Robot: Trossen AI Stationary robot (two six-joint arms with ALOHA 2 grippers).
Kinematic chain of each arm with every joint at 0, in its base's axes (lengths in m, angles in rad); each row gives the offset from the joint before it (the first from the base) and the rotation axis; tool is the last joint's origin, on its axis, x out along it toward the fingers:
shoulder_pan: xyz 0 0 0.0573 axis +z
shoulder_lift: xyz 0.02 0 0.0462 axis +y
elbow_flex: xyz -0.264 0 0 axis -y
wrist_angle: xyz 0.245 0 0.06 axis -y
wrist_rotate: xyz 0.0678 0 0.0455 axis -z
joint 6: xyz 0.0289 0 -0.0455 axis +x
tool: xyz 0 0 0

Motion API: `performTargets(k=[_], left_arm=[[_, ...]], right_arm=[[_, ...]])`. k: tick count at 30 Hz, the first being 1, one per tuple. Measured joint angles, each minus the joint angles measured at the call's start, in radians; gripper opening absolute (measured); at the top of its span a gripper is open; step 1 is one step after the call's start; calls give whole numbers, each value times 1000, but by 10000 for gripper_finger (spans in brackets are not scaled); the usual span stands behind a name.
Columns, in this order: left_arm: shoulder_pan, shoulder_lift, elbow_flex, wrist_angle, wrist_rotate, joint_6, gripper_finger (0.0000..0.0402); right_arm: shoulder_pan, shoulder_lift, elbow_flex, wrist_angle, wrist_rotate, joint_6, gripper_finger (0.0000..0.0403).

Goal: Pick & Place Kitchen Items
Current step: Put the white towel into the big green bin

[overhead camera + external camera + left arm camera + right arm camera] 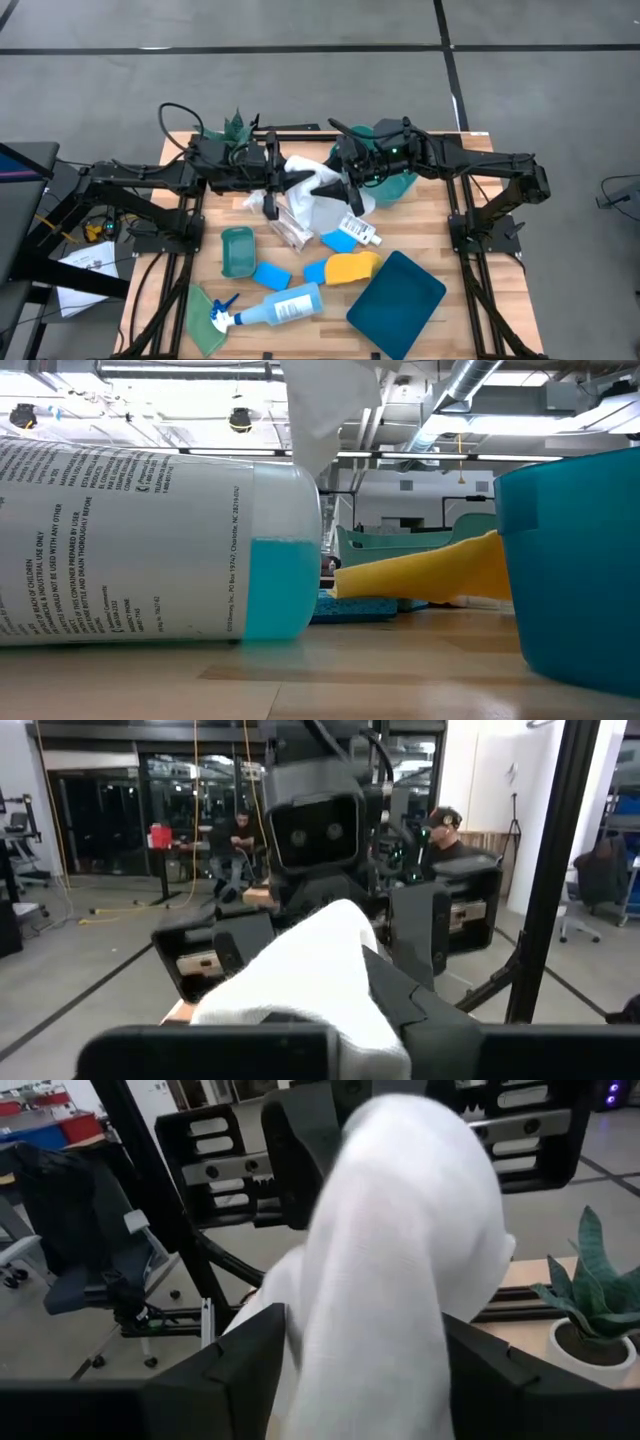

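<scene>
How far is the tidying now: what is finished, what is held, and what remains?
Nothing looks finished yet. In hand: the left gripper is shut on the white cloth, raised between both arms; the right gripper stands open around it. Left on the table: spray bottle, yellow cloth, blue sponges, small white bottle.

High camera looks straight down over everything; low one sits at tabletop level, tight against the spray bottle point(150, 540) — both wrist cameras face each other, sharing the white cloth point(400, 1260).
</scene>
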Motion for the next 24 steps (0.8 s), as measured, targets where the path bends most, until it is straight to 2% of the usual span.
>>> performTargets(k=[7, 18, 24], left_arm=[[0, 0, 0, 10, 0, 0, 3], [0, 0, 0, 9, 1, 0, 3], [0, 0, 0, 12, 1, -28, 4]], right_arm=[[0, 0, 0, 1, 0, 6, 163], [0, 0, 0, 1, 0, 6, 14], [0, 0, 0, 14, 2, 9, 9]])
